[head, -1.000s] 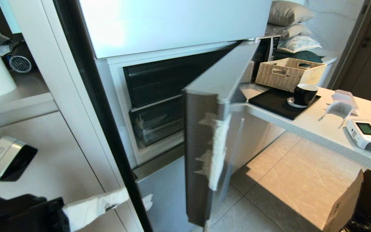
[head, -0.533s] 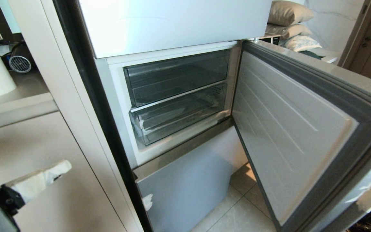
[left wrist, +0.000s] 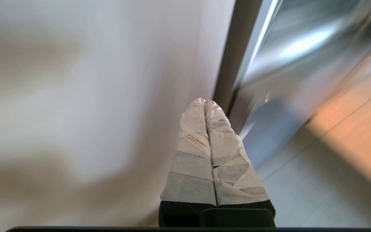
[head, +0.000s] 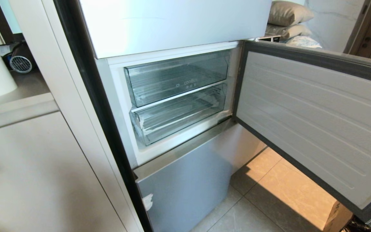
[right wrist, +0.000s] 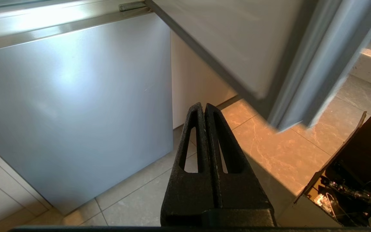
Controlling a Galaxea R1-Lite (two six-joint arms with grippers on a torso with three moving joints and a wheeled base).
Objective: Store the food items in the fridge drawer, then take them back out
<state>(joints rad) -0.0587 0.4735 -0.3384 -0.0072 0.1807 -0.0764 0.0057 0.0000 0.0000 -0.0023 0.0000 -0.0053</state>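
The fridge drawer is the lower of two clear bins in the open middle compartment, pushed in, with a whitish patch at its front left corner. No food items show in any view. My left gripper is shut and empty, its white-taped fingers pressed together. It hangs low beside the white cabinet side, close to the fridge's dark edge. My right gripper is also shut and empty, low over the floor tiles in front of the silver-blue lower door panel.
The compartment door stands wide open to the right, over the tiled floor. The upper clear bin carries print. A cardboard box sits on the floor at the right. White cabinets fill the left.
The compartment door has swung from half open to wide open on the right. My left arm has pulled back down and left, out of the head view. The right arm has not moved.
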